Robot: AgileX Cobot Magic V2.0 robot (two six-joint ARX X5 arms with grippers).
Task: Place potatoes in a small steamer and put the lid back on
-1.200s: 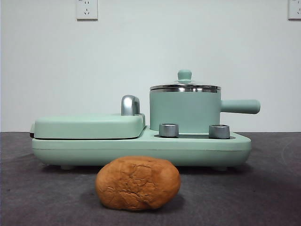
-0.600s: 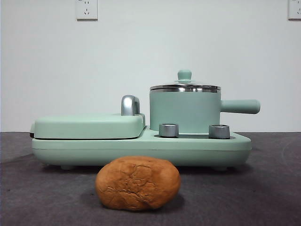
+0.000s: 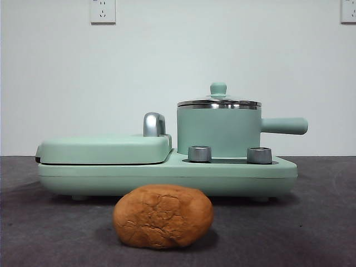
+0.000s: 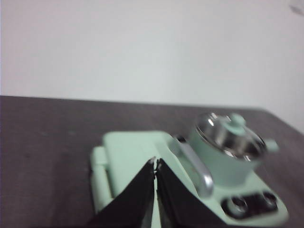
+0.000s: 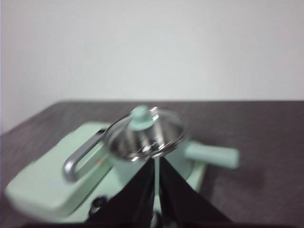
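The potato [image 3: 163,216], firm, rough-skinned and probably easy to grip across its narrow middle, lies on the dark surface [image 3: 311,233] before the small steamer [image 3: 218,132], whose glass lid [image 3: 218,102], fragile, wants lifting by its knob [image 3: 218,88], while left gripper [image 4: 155,164] and right gripper [image 5: 156,164] hang above with jaws pressed together, empty.

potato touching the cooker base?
Apart. Front view: the potato lies on the table nearer the camera, dark tabletop and shadow showing between it and the cooker base.

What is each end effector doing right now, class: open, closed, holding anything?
Left end effector: closed, holding nothing.
Right end effector: closed, holding nothing.
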